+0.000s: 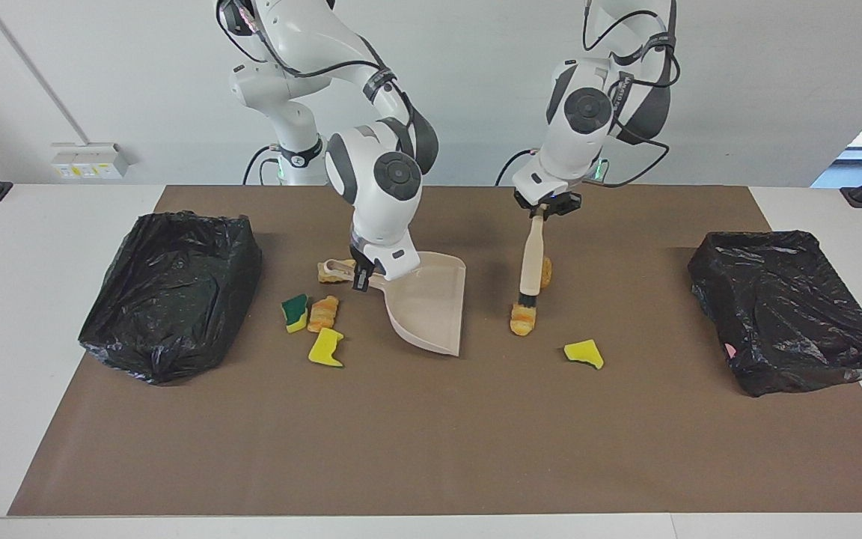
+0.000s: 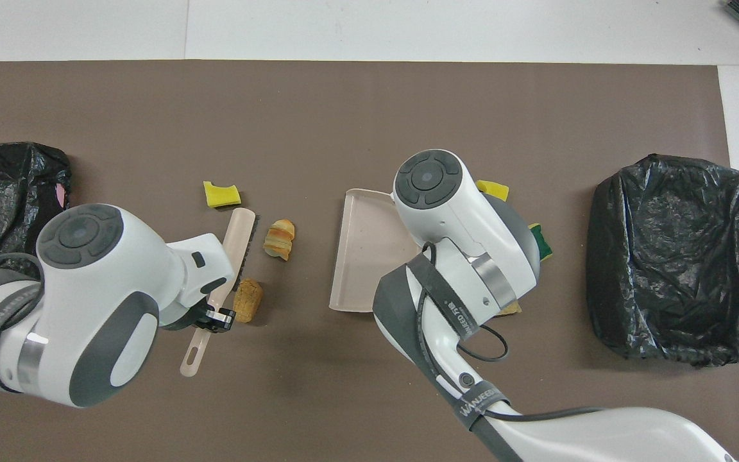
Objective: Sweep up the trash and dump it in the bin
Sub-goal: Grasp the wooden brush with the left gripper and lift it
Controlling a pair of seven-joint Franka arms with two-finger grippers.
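1. Trash: striped bread lump [image 1: 522, 320] at the brush [image 1: 529, 262] bristles, yellow scrap [image 1: 584, 353] beside it, toward the left arm's end; four scraps [image 1: 314, 324] by the dustpan [image 1: 428, 303] handle.
2. Left pincer [image 1: 548, 210] clamped on the brush handle, bristles down on the tabletop [image 1: 431, 434].
3. Right pincer [image 1: 361, 281] clamped on the dustpan handle.
4. Black-bagged bins: [image 1: 169, 292] and [image 1: 786, 308], one at each end.

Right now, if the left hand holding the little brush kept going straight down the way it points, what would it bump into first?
The left hand points down with the brush hanging below it. The bristles would likely meet the striped bread lump first, or the brown mat right beside it; whether they already touch is unclear.
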